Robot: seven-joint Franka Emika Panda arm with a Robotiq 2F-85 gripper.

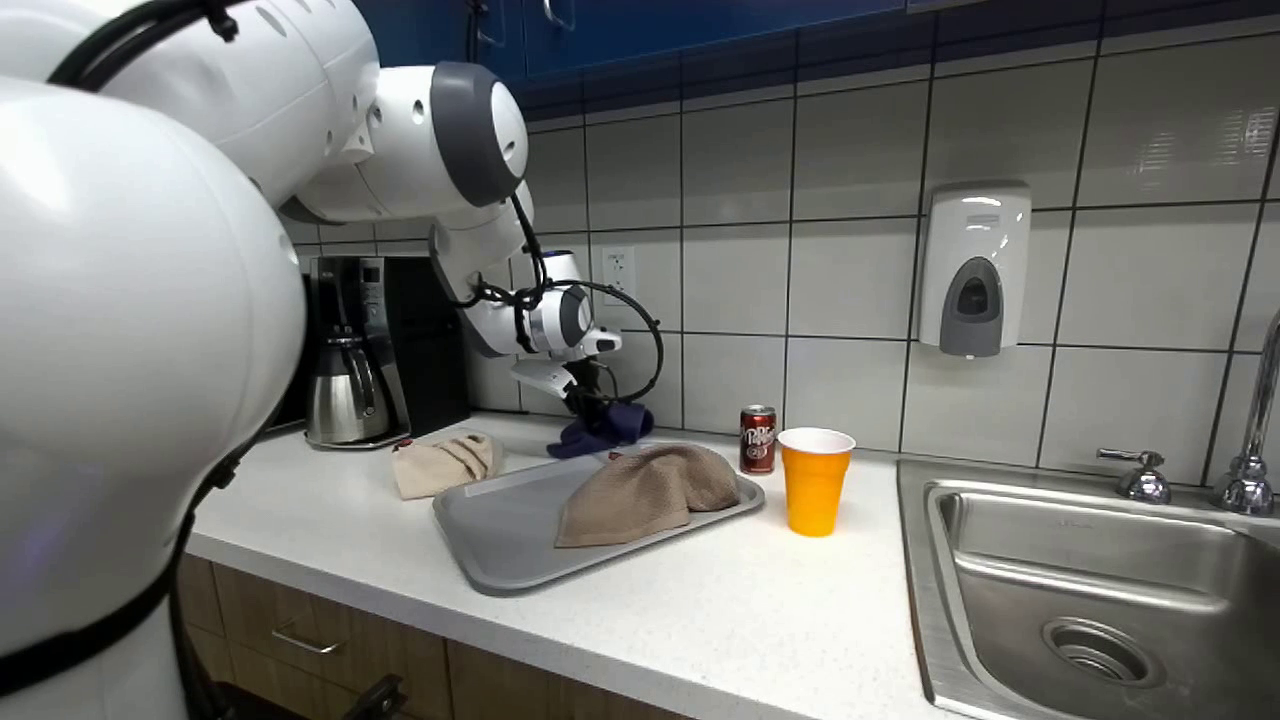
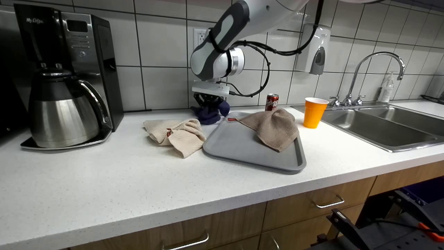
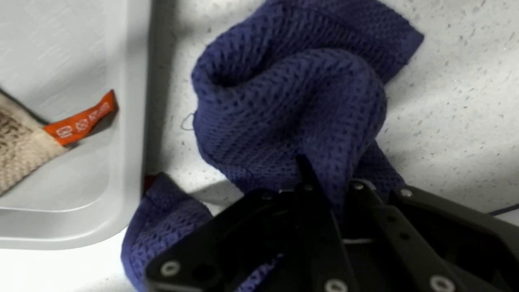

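In an exterior view, the white countertop (image 2: 138, 187) is spanning the lower half. The gray tray (image 2: 239, 146) is occupying the center, supporting a brown towel (image 2: 275, 128) at its upper right. A beige towel (image 2: 187, 137) is lying just left of the tray. In the wrist view, the purple cloth (image 3: 284, 117) is lying crumpled at center, beside the tray; at lower center, I am seeing the gripper (image 3: 333, 178) holding a fold of this cloth in clenched jaws. In both exterior views, an orange cup (image 2: 315, 114) and a smaller red can (image 2: 271, 102) are standing right of center.
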